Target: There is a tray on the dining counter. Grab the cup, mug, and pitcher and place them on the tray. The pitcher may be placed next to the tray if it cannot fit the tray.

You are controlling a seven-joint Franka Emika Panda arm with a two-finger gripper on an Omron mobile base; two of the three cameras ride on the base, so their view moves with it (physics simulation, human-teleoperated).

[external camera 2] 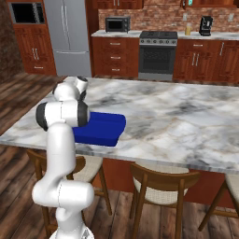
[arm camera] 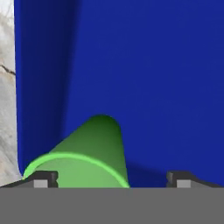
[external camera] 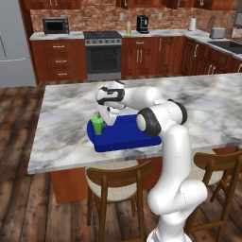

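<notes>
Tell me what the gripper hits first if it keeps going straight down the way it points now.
Probably the green cup: it stands between the open gripper fingertips, nearer the left one, so the palm would likely meet its rim first. The tips themselves would go on to the blue tray floor. Depth is hard to judge.

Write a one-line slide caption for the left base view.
White arm's open hand poised at the green cup standing upright on the blue tray on the marble dining counter.

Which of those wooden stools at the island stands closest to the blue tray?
The stool directly below the tray, left of the white arm; the other stool stands off to the right.
</notes>
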